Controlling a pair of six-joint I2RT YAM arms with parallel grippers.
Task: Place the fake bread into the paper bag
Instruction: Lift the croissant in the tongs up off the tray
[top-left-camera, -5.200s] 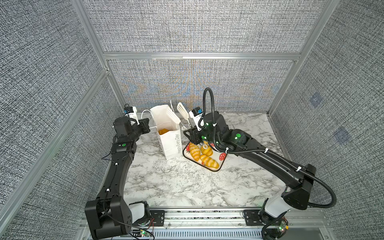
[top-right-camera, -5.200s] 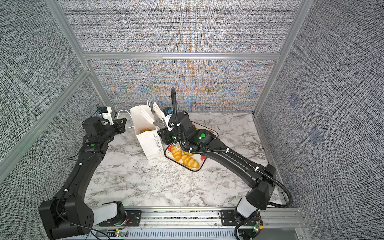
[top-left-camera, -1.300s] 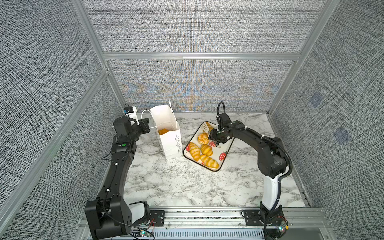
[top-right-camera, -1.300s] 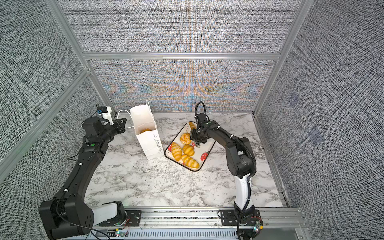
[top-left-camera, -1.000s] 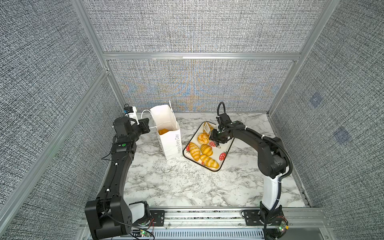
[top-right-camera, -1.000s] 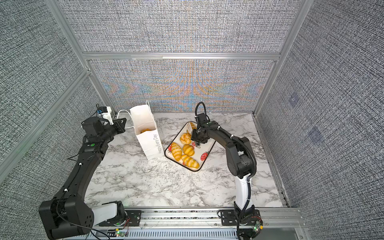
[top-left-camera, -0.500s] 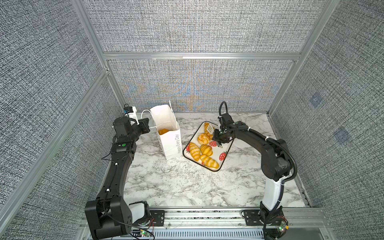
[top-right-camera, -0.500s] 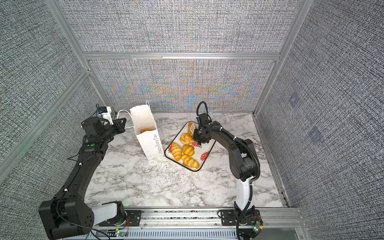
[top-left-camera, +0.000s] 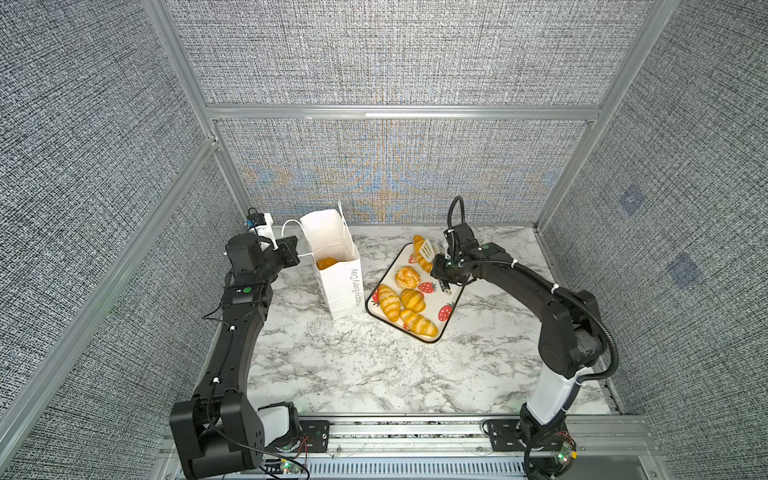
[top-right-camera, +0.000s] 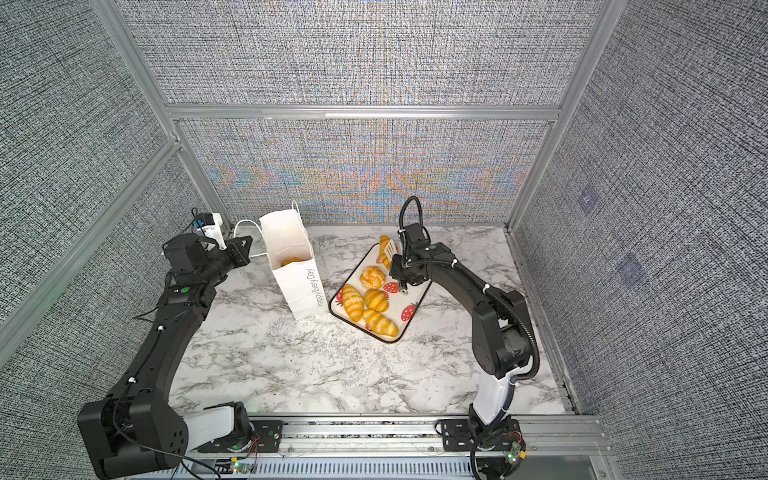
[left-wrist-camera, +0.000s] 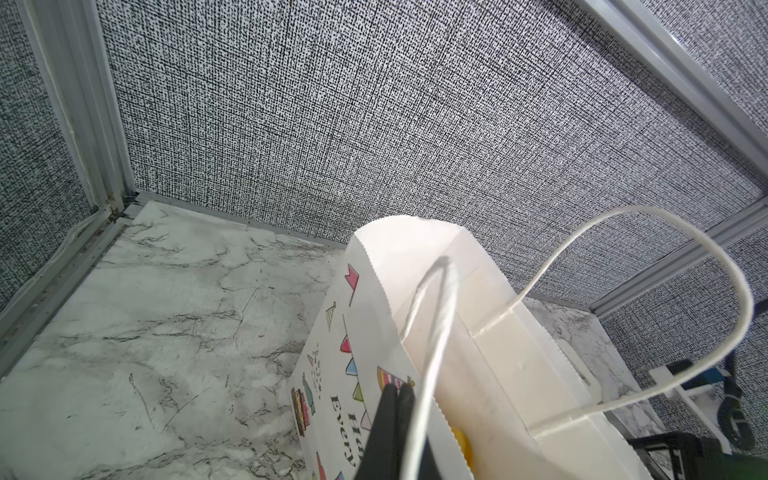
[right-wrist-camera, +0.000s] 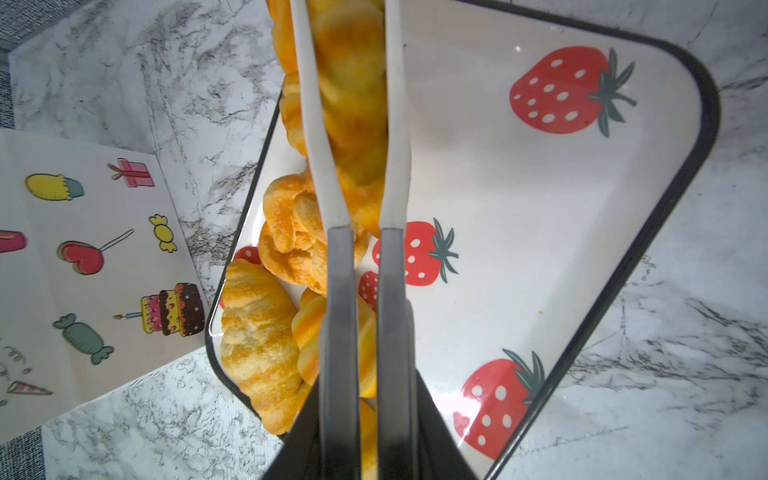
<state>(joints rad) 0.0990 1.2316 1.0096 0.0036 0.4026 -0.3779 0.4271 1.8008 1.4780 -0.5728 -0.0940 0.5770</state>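
The white paper bag (top-left-camera: 340, 286) (top-right-camera: 299, 286) (left-wrist-camera: 332, 353) stands upright and open, with one fake bread (top-left-camera: 327, 262) (left-wrist-camera: 461, 440) lying inside. My left gripper (top-left-camera: 296, 253) (top-right-camera: 248, 245) (left-wrist-camera: 397, 390) is shut on the bag's left cord handle. My right gripper (top-left-camera: 442, 266) (right-wrist-camera: 361, 424) is shut on white tongs (top-left-camera: 428, 249) (right-wrist-camera: 316, 124). The tongs' blades squeeze a long fake bread (top-left-camera: 420, 259) (top-right-camera: 385, 245) (right-wrist-camera: 353, 104) at the tray's far end. Several more rolls (top-left-camera: 407, 277) (top-right-camera: 376, 300) (right-wrist-camera: 257, 340) lie on the tray's left half.
The strawberry-print tray (top-left-camera: 432, 340) (top-right-camera: 392, 340) (right-wrist-camera: 665, 187) with a black rim lies just right of the bag on the marble tabletop (top-left-camera: 353, 374). Grey fabric walls with aluminium posts close in the back and both sides.
The tongs have closed on the long bread at the tray's far end, and the right gripper has shifted slightly back and right. The left arm and the bag have not moved.
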